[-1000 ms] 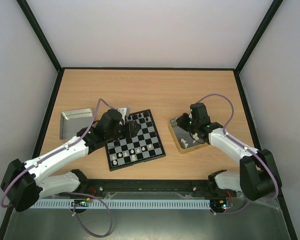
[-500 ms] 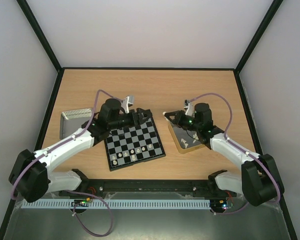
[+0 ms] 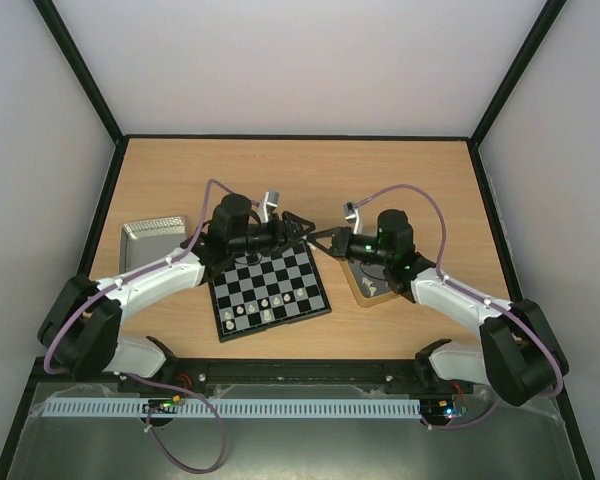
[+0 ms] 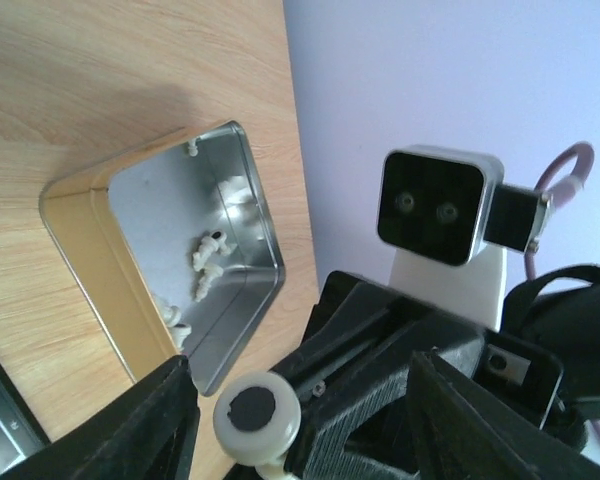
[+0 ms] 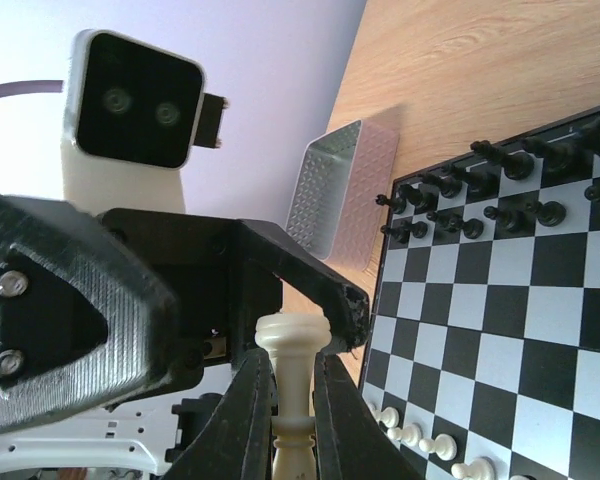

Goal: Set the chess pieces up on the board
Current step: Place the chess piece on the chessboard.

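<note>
The board (image 3: 280, 283) lies at table centre, with white pieces (image 3: 267, 306) along its near rows and black pieces (image 5: 450, 205) along its far rows. My right gripper (image 5: 290, 358) is shut on a tall white chess piece (image 5: 292, 340), held level in the air between the board and the gold tray. My left gripper (image 4: 300, 410) faces it, open. The piece's round felt-bottomed base (image 4: 257, 415) sits between the left fingers (image 4: 155, 420) without touching them. In the top view the left gripper (image 3: 295, 228) and the right gripper (image 3: 323, 241) meet tip to tip.
A gold-rimmed tray (image 3: 353, 287) right of the board holds several loose white pieces (image 4: 212, 250). A silver tray (image 3: 145, 245) stands left of the board. Black frame rails border the table on all sides.
My right gripper has swung left from the gold tray with the white piece. My left gripper has moved right off the board and opened around the piece's base.
</note>
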Controlling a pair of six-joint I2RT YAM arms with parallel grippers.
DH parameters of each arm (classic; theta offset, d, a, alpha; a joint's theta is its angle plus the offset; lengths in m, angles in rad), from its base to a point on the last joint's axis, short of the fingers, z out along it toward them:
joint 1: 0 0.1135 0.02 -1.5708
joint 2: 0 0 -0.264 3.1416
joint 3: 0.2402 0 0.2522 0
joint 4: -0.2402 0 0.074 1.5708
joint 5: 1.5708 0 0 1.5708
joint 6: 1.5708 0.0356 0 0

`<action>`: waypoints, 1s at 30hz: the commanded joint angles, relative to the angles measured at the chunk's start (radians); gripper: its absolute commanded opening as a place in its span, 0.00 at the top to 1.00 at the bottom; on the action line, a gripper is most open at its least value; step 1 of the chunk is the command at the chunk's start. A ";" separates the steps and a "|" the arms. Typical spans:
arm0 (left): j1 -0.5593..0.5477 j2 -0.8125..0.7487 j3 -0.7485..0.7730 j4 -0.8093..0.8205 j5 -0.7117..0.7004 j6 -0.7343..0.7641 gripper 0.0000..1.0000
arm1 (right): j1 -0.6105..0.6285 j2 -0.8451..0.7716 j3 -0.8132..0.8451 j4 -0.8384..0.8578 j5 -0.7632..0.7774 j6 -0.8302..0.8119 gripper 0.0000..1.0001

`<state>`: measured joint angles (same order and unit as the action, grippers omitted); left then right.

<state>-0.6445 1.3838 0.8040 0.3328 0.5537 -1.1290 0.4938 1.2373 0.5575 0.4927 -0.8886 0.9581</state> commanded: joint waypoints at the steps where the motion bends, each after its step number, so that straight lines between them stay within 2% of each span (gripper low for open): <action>1: 0.006 -0.011 0.006 0.031 -0.033 -0.037 0.46 | 0.013 0.012 0.007 0.071 -0.025 0.002 0.93; 8: 0.008 -0.012 -0.020 0.059 -0.055 -0.105 0.67 | 0.024 0.026 0.008 0.094 -0.023 0.012 0.93; 10: 0.008 -0.012 -0.019 0.063 -0.052 -0.118 0.70 | 0.026 0.030 0.009 0.100 -0.016 0.017 0.93; 18: 0.008 -0.019 -0.020 0.052 -0.054 -0.157 0.77 | 0.036 0.049 0.009 0.141 0.015 0.041 0.93; 26: 0.008 -0.003 -0.019 0.049 -0.019 -0.193 0.68 | 0.039 0.052 0.010 0.161 0.060 0.052 0.93; 30: 0.007 -0.001 -0.023 0.061 -0.013 -0.209 0.71 | 0.040 0.057 0.006 0.173 0.069 0.059 0.93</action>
<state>-0.6361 1.3834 0.7879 0.3580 0.5095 -1.3132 0.5262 1.2850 0.5579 0.6090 -0.8494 1.0077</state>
